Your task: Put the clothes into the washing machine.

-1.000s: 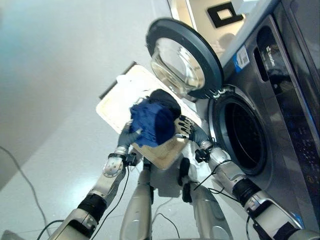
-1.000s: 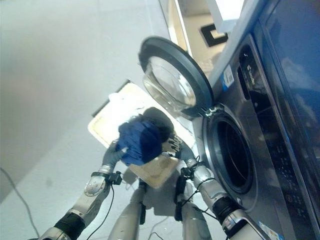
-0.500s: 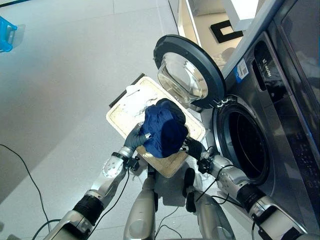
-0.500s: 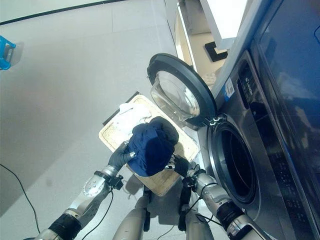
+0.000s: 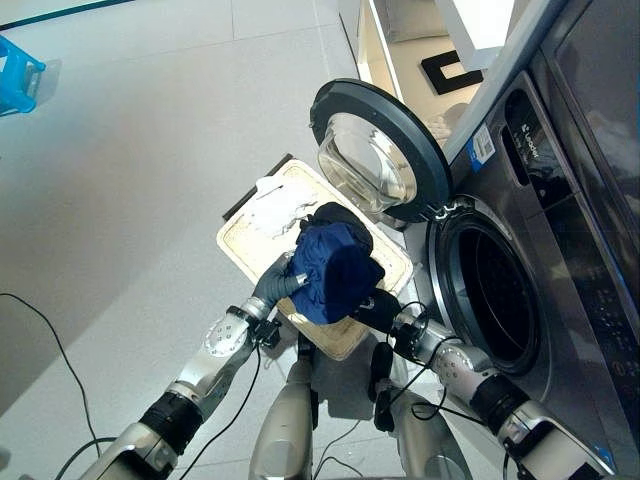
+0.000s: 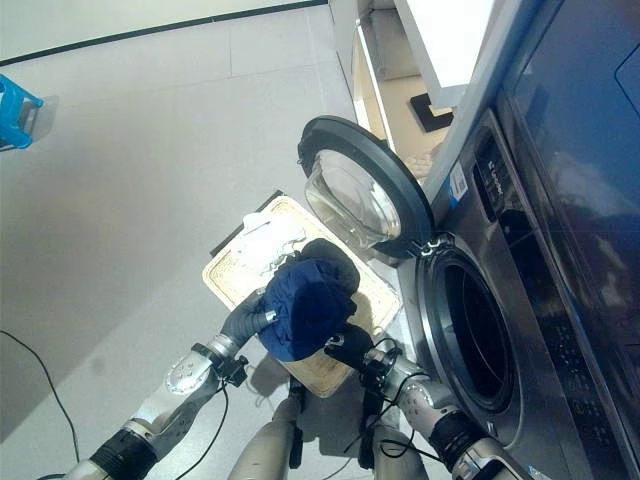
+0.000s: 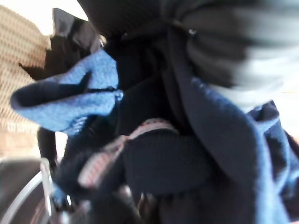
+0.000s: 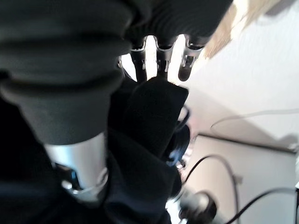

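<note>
The robot's left hand is curled into the side of a bundle of dark blue clothes, and its right hand is tucked beneath the bundle with fingers spread open against dark fabric, so only the left hand has hold of it. The bundle hangs above a cream laundry basket on the floor, where a white garment and a black garment remain. Just beside it, to the robot's right, stands the washing machine with its round door swung open and the dark drum exposed. Compared with a second ago, the bundle is gathered tighter and the right hand has slid underneath it, which suggests the lift is secured; carrying it across into the drum comes next.
</note>
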{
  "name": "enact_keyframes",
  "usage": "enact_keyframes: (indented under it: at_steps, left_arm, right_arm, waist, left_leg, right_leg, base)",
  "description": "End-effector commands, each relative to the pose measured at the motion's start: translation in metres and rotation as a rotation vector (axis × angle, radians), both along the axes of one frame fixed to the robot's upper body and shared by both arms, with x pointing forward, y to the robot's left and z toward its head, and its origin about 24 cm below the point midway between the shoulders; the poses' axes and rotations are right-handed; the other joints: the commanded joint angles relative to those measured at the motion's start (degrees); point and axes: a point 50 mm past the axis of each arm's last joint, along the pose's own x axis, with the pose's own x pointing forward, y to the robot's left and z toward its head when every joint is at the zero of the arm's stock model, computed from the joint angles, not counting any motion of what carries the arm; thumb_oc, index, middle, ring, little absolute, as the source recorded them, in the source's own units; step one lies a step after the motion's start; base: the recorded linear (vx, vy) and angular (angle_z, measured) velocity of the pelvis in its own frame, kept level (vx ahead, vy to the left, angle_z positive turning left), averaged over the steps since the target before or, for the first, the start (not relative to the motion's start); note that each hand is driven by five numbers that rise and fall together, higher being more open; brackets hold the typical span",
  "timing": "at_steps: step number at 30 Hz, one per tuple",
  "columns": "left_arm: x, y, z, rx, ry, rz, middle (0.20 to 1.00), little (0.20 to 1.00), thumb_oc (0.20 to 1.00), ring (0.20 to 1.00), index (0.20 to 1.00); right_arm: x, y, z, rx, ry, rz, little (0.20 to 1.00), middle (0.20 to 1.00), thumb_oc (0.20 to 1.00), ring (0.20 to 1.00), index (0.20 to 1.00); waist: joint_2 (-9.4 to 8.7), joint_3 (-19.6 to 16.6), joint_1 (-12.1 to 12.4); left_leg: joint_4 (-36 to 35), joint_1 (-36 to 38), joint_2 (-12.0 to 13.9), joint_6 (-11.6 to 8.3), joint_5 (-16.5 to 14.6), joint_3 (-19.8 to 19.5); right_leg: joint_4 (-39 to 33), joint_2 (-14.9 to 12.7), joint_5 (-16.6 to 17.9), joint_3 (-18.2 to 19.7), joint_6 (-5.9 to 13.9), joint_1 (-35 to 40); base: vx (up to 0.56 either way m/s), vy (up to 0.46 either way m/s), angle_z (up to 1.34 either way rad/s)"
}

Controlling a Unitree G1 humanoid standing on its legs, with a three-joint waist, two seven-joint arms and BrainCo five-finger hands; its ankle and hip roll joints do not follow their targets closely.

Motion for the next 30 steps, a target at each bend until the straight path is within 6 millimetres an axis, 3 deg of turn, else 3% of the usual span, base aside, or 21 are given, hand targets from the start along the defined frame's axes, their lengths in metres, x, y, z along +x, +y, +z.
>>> enact_keyframes:
  at_steps: [1, 6, 11, 16, 22, 30]
  left_arm:
    - [0.004, 0.016, 0.008, -0.030, -0.088, 0.290, 0.200, 0.200, 0.200, 0.200, 0.200]
    - [0.002, 0.035, 0.011, -0.064, -0.129, 0.463, 0.200, 0.200, 0.200, 0.200, 0.200]
    - [0.001, 0.048, 0.024, 0.034, -0.271, 0.612, 0.200, 0.200, 0.200, 0.200, 0.200]
    - [0.003, 0.050, 0.030, 0.064, -0.314, 0.624, 0.200, 0.200, 0.200, 0.200, 0.200]
    - [0.005, 0.038, 0.035, 0.072, -0.327, 0.468, 0.200, 0.200, 0.200, 0.200, 0.200]
    - [-0.002, 0.008, 0.042, 0.077, -0.368, 0.116, 0.200, 0.200, 0.200, 0.200, 0.200]
  right_arm:
    - [-0.009, 0.030, 0.023, 0.194, -0.088, 0.073, 1.000, 1.000, 1.000, 1.000, 1.000]
    - [-0.005, 0.023, 0.021, 0.119, -0.103, 0.010, 1.000, 1.000, 1.000, 1.000, 1.000]
    - [0.009, 0.003, 0.020, -0.078, -0.175, -0.209, 1.000, 1.000, 1.000, 1.000, 1.000]
    - [0.012, -0.002, 0.018, -0.114, -0.165, -0.252, 1.000, 1.000, 1.000, 1.000, 1.000]
    - [0.017, -0.008, 0.025, -0.093, -0.175, -0.333, 1.000, 1.000, 1.000, 1.000, 1.000]
    - [0.015, -0.010, 0.026, -0.105, -0.187, -0.358, 1.000, 1.000, 1.000, 1.000, 1.000]
  waist:
    - [-4.84, -2.7, -0.4]
    - [-5.31, -2.6, -0.1]
    - [-5.51, -2.7, 0.0]
    - [-5.40, -2.7, 0.0]
    - [-5.20, -2.6, -0.4]
    - [-4.43, -2.5, -1.1]
  left_leg:
    - [0.5, 3.1, -6.1, 1.78, -6.4, 3.1]
    - [0.4, 2.9, -5.9, 1.62, -6.4, 3.4]
    - [0.4, 3.1, -5.6, 1.41, -6.3, 3.6]
    - [0.4, 3.3, -5.5, 1.35, -6.4, 3.5]
    - [0.4, 3.7, -5.5, 1.33, -6.6, 3.7]
    - [0.4, 4.0, -5.7, 1.62, -6.7, 3.8]
  right_leg:
    - [-13.1, -0.8, 7.4, 0.5, 4.94, 4.1]
    - [-13.2, -0.8, 7.5, 0.1, 4.85, 4.0]
    - [-13.0, -0.8, 7.3, -0.1, 4.58, 4.2]
    - [-12.8, -0.7, 7.0, -0.1, 4.47, 4.3]
    - [-12.7, -0.8, 7.0, -0.1, 4.64, 4.5]
    - [-12.5, -0.8, 7.0, 0.5, 4.74, 4.4]
  base:
    - [-0.04, -0.021, -0.04]
    - [0.00, 0.000, 0.00]
    - [0.00, 0.000, 0.00]
    - [0.00, 0.000, 0.00]
    - [0.00, 0.000, 0.00]
    - [0.01, 0.031, -0.02]
